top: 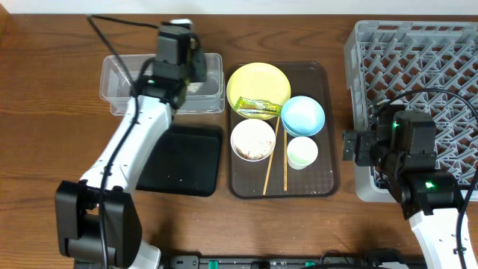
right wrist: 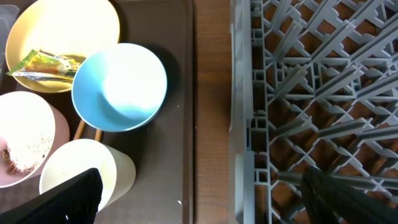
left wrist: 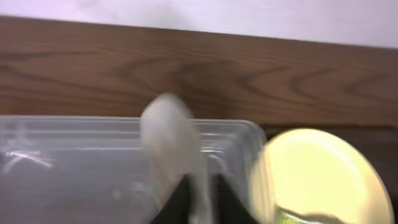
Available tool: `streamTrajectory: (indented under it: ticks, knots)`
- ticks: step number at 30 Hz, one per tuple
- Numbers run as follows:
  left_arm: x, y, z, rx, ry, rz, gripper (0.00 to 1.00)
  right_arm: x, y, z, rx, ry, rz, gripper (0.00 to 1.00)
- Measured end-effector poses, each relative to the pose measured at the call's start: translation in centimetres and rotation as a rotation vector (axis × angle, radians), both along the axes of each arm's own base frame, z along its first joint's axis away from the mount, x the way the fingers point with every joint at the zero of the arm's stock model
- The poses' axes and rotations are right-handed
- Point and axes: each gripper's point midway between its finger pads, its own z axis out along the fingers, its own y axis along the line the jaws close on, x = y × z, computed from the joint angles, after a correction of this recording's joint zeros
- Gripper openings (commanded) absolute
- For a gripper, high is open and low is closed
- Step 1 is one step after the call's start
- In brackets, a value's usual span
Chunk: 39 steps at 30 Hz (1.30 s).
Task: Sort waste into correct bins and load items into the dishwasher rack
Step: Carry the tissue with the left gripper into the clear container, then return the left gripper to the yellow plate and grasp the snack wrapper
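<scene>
My left gripper [top: 181, 31] [left wrist: 199, 188] is opening to let go of a blurred whitish piece that looks like white paper [left wrist: 169, 140], held above the clear tub [top: 119, 82] [left wrist: 62, 155]. The green-yellow wrapper [top: 255, 107] [right wrist: 46, 64] lies on the yellow plate [top: 258, 78] [right wrist: 62, 25] [left wrist: 317, 168]. The pinkish-white bowl [top: 252, 140] [right wrist: 25, 137] holds rice scraps. The blue bowl [top: 302, 116] [right wrist: 118, 87], pale cup [top: 302, 152] [right wrist: 81, 171] and chopsticks [top: 275, 166] are beside them. My right gripper [top: 358, 146] [right wrist: 205, 199] is open and empty between the cup and the grey rack [top: 418, 60] [right wrist: 311, 93].
The dishes sit on a dark brown serving tray [top: 328, 179] [right wrist: 180, 124]. The shallow black tray [top: 183, 161] lies in front of the clear tub, partly under my left arm. A strip of bare wood separates the brown tray from the rack.
</scene>
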Motion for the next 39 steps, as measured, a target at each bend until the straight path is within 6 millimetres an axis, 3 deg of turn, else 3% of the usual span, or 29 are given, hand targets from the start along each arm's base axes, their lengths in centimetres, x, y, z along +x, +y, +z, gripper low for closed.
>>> streamTrajectory:
  ticks: [3,6,10,13,16,21,27,39]
  knots:
    - [0.0,1.1,-0.3,-0.024,0.016,0.038,0.59,0.0,0.0,0.0,0.0,0.0,0.0,0.99]
    - [-0.5,0.1,-0.6,-0.056,0.04,0.001,0.6,0.0,0.0,0.0,0.0,0.0,0.0,0.99]
    - [-2.1,-3.7,-1.4,-0.054,0.09,-0.189,0.62,0.0,0.0,0.0,0.0,-0.001,0.0,0.99]
    - [-4.0,-7.1,-2.4,0.014,0.127,-0.377,0.72,0.0,0.0,0.0,0.0,-0.002,0.0,0.99]
    - [-6.0,-10.6,-4.0,0.12,0.149,-0.582,0.75,0.0,0.0,0.0,0.0,-0.002,0.0,0.99]
    - [-7.3,-14.3,-6.8,0.249,0.15,-0.792,0.75,0.0,0.0,0.0,0.0,-0.001,0.0,0.99]
    - [-6.7,-16.0,-9.8,0.323,0.142,-0.872,0.75,0.0,0.0,0.0,0.0,-0.001,0.0,0.99]
    - [-6.6,-17.8,-11.7,0.347,0.125,-0.917,0.75,0.0,0.0,0.0,0.0,-0.001,0.0,0.99]
